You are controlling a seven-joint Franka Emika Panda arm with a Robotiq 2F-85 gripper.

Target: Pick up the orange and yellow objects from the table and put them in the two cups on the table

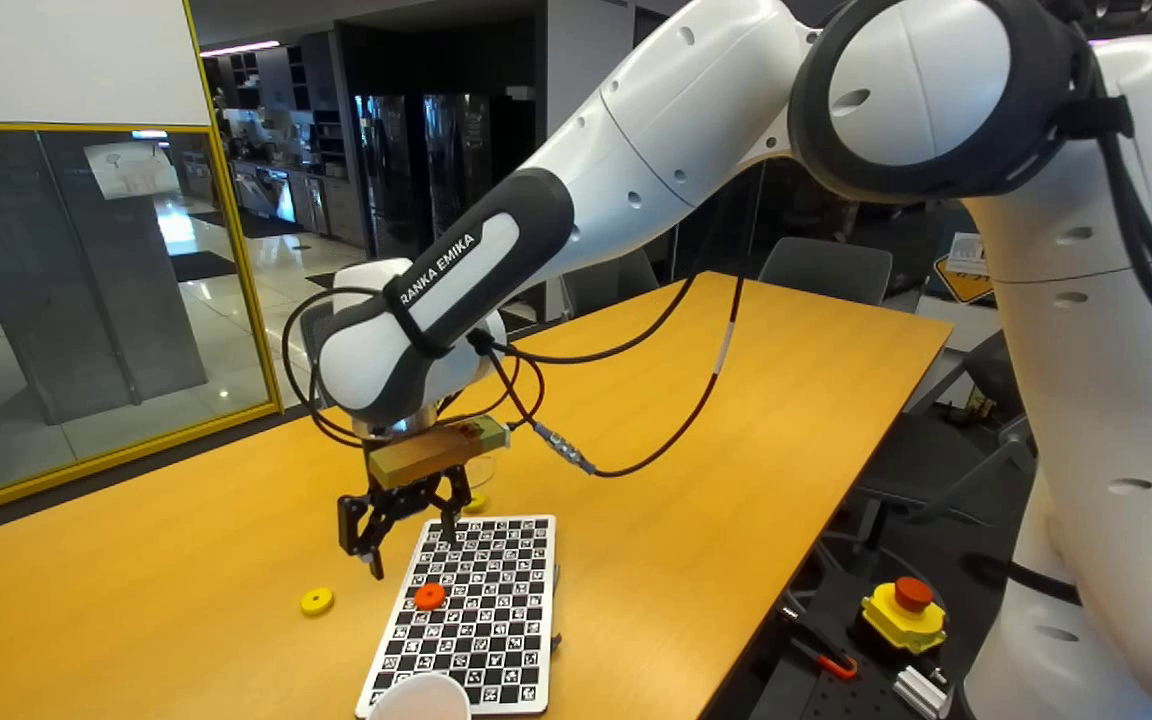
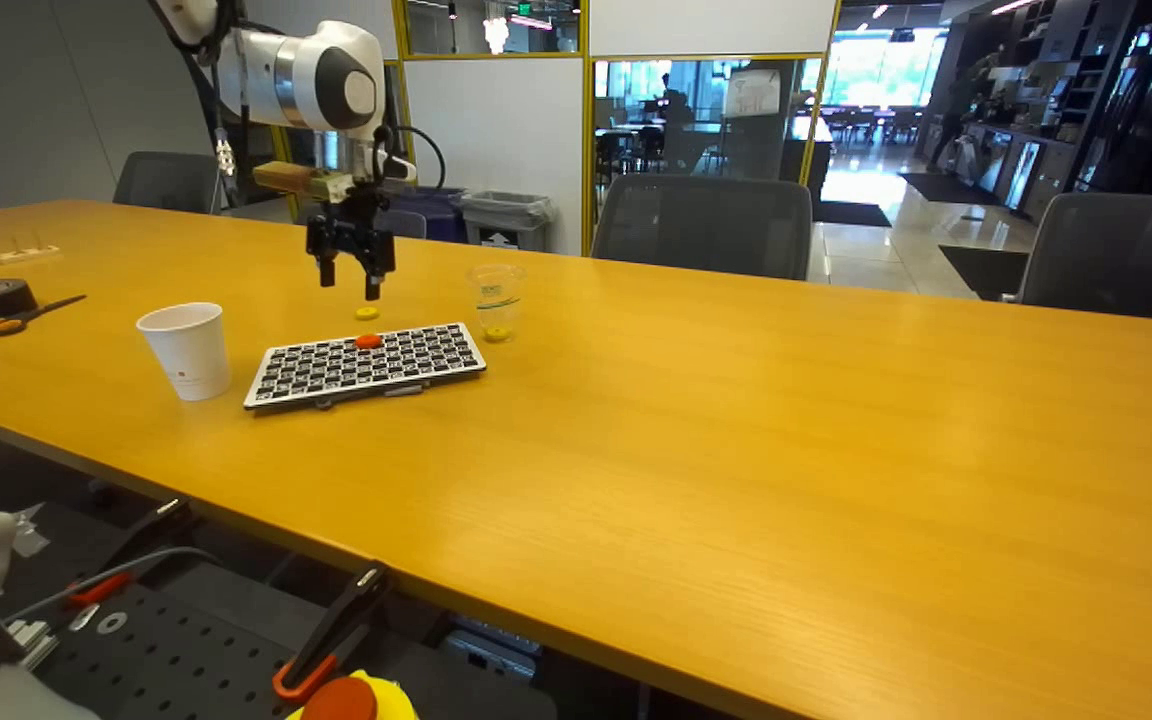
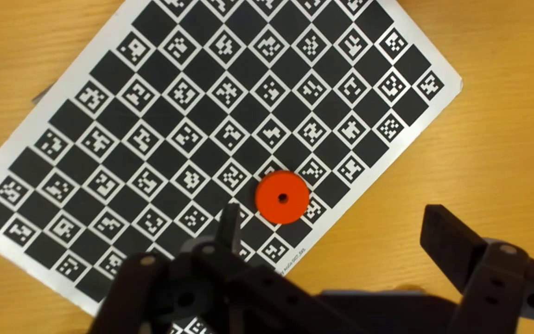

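Gripper (image 3: 332, 211) in the air by a long edge of the checkered mat (image 3: 118, 111), fingers spread wide; orange disc (image 3: 282, 209) flat on the mat near that edge. Yellow disc (image 1: 316, 602) on the table (image 2: 736, 450), apart from the mat; second yellow disc (image 2: 498, 336) at the base of the clear tumbler (image 2: 496, 292), apparently inside. White cup (image 2: 188, 350) upright, just beside the mat's end.

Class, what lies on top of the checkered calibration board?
One orange disc with a central hole lies on the checkered calibration board. The patch beneath it cannot be seen; in the wrist view, the tool covers more.
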